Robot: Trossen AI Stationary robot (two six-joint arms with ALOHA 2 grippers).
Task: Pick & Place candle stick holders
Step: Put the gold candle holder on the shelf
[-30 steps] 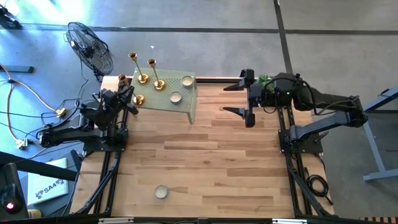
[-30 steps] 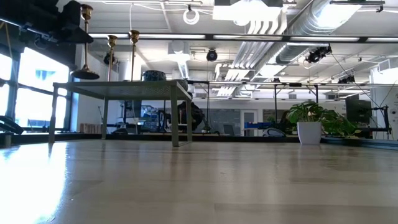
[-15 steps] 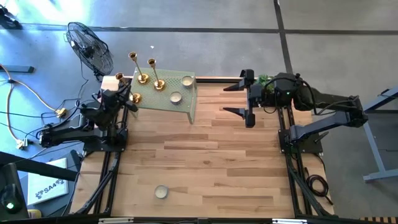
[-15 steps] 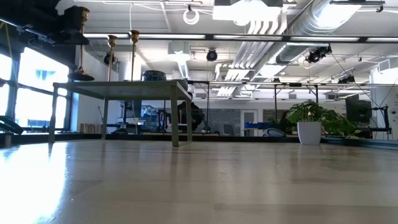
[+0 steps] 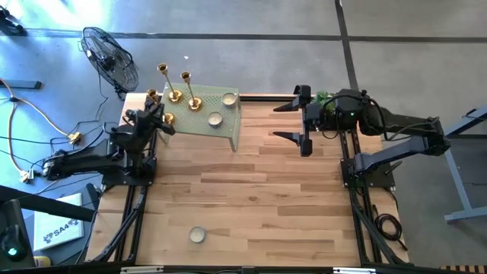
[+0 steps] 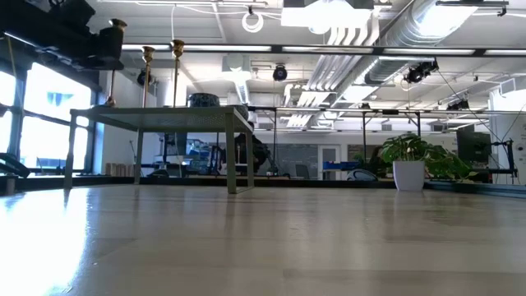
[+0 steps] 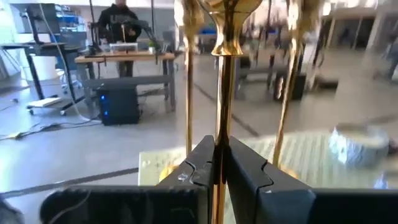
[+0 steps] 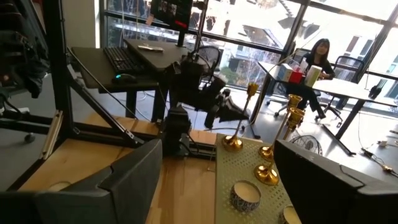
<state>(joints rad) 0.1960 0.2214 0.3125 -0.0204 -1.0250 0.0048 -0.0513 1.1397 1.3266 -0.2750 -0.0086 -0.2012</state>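
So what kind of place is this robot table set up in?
Probably an open-plan office or lab: exposed ceiling ducts, desks with a computer tower, a person seated at a table by big windows, and a potted plant.

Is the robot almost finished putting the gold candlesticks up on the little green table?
Nearly, it seems. Two tall candlesticks already stand on the small green table, next to two round candle tins. The left gripper has its fingers shut on the third candlestick at the table's edge. Letting go remains. The right gripper waits open nearby.
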